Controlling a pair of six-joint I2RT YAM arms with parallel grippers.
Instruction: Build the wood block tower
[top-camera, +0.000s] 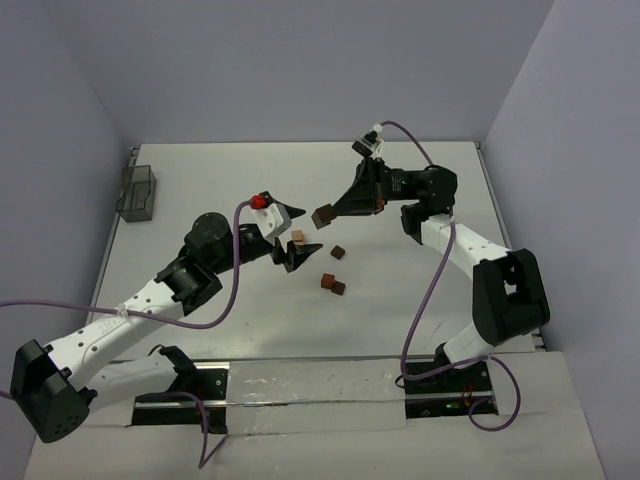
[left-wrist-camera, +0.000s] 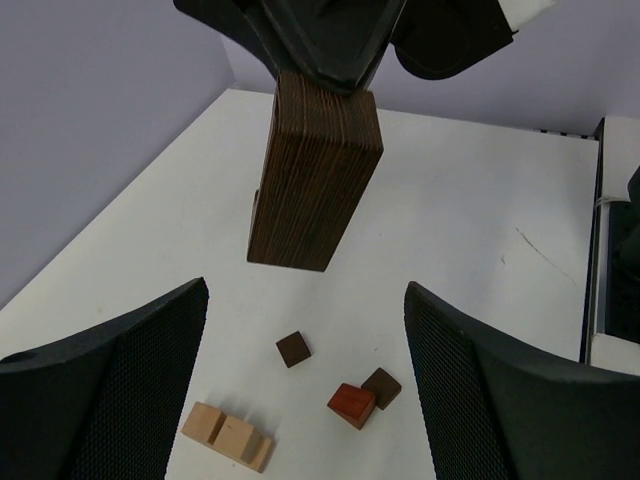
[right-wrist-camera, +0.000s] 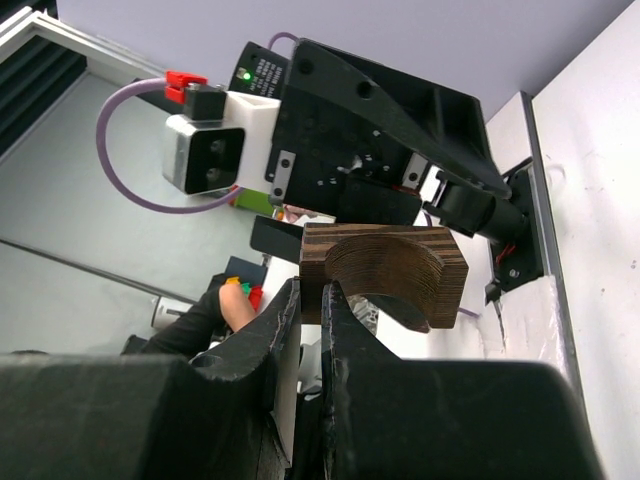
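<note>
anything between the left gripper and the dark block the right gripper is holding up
Nothing visible. The open left gripper faces the dark block, pinched in the right gripper, with only air between. The small loose blocks lie on the table below.

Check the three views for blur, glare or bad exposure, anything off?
Top external: even, soft light, faint shadows under the loose blocks, all sharp. Left wrist: dark block crisp, grain visible; left gripper fingers dark but their texture readable. Right wrist: right gripper nearly black, detail lost; the block sharp against a bright background.
</note>
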